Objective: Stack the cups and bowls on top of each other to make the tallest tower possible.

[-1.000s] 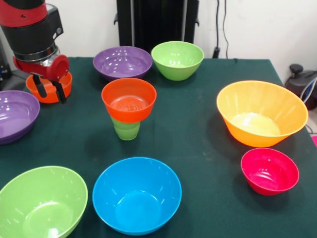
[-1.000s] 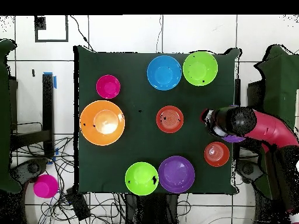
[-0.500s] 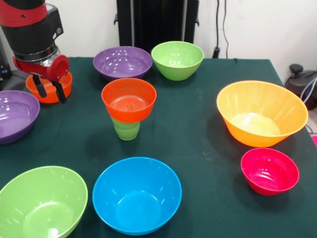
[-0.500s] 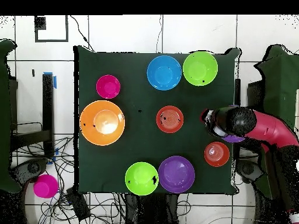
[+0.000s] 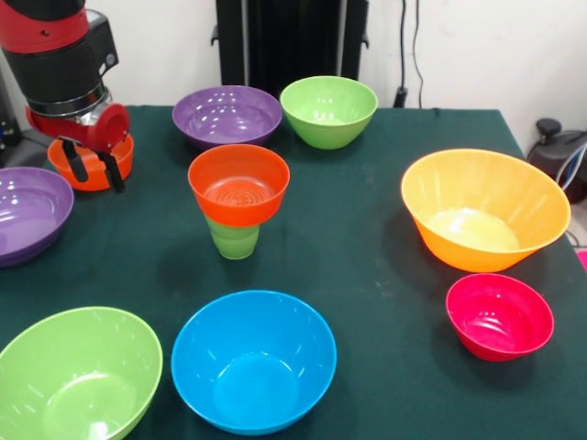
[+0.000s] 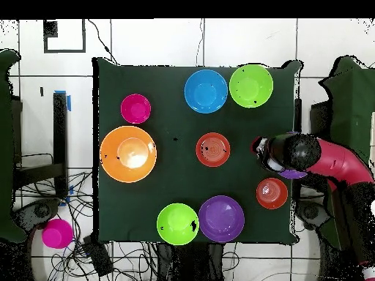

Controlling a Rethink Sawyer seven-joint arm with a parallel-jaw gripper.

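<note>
my claw [image 5: 90, 168] hangs released, fingers apart and empty, just in front of the small orange-red bowl [image 5: 90, 163] at the bench's [image 5: 367, 238] left rear. well right of it stands the tower [image 5: 238, 196], an orange-red bowl seated on the light-green cup [image 5: 234, 241].

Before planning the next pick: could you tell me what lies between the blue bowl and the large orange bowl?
Nothing: in the front view only bare green cloth separates the blue bowl from the large orange bowl.

Dark green table [image 5: 367, 247], scattered bowls [image 5: 254, 360], cup [image 5: 234, 240]
</note>
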